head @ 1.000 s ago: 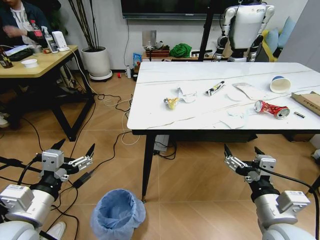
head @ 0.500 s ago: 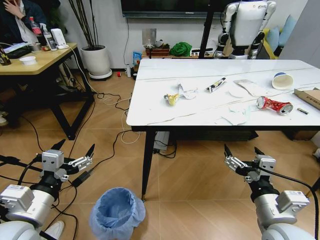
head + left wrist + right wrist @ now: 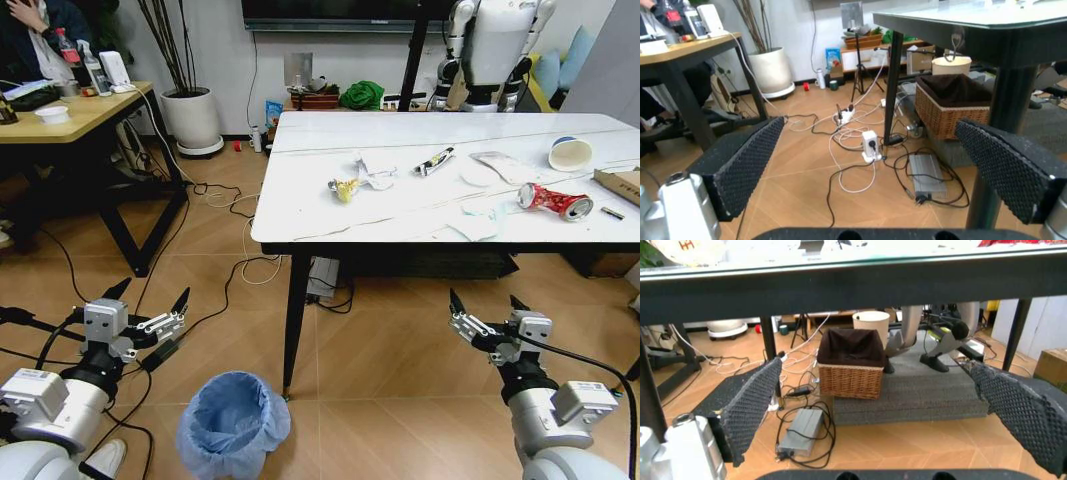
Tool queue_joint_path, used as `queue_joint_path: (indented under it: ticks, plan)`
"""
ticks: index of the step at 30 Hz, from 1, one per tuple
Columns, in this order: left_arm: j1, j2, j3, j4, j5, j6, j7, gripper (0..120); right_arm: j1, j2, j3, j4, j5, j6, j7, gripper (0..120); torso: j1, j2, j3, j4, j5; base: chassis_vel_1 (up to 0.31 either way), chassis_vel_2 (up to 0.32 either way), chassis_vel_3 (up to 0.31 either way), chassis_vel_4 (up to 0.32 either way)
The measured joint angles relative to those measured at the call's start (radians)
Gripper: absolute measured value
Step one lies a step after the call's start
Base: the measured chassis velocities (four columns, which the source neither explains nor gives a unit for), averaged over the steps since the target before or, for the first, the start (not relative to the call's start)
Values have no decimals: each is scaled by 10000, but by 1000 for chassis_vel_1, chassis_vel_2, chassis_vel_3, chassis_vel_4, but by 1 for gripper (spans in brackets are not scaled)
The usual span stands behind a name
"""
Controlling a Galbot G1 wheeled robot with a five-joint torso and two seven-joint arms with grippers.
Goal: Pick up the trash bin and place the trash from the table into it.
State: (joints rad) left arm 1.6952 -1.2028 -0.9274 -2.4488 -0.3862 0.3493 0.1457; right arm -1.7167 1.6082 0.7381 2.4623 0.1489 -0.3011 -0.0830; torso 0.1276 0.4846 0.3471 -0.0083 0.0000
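The trash bin (image 3: 233, 425), lined with a crinkly light blue bag, stands on the floor near the table's front left leg, between my two arms. On the marble table (image 3: 330, 140) lies the trash: a yellow wrapper (image 3: 345, 187), crumpled white paper (image 3: 372, 175), a small tube (image 3: 432, 161), a crushed red can (image 3: 555, 201), a blue-rimmed cup (image 3: 571, 153) and a cardboard box (image 3: 622, 183). My left gripper (image 3: 152, 292) (image 3: 873, 165) hangs open, left of the bin and above it. Open too, my right gripper (image 3: 486, 300) (image 3: 883, 410) is held below the table's front edge (image 3: 840, 285).
A wooden desk (image 3: 70, 115) stands at the left, with a white plant pot (image 3: 193, 122) behind it. Cables (image 3: 230, 210) run over the floor. Under the table sit a wicker basket (image 3: 850, 367) and a power brick (image 3: 800, 432). A humanoid robot (image 3: 495, 45) stands at the back.
The whole head picture has shifted a little, so the camera has moved. Both grippers stay open in the same pose. The trash and the bin keep their places.
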Motion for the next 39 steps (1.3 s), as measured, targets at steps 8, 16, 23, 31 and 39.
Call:
queue_joint_path:
  ticks: [8,16,23,31,39]
  plan:
    - [-30,15,-16,26,-11,0,21,100,11,-1,-2,-38,-13,-2,0,100,-109,-302,-192,0,0,0,0,0,0]
    - [-35,23,-18,28,-11,0,45,100,18,-1,-2,-42,-28,-2,-4,100,-238,-616,-377,0,0,0,0,0,0]
    - [-38,18,-25,28,-13,-1,54,100,21,-1,4,-37,-33,-2,-8,100,-331,-882,-550,0,0,0,0,0,0]
    - [-47,24,-37,27,-20,-12,65,100,25,-1,18,-8,-40,-1,-12,100,-447,-1237,-790,0,0,0,0,0,0]
    - [-50,16,-37,25,-14,-13,70,100,19,-1,28,-6,-40,4,-13,100,-551,-1539,-989,0,0,0,0,0,0]
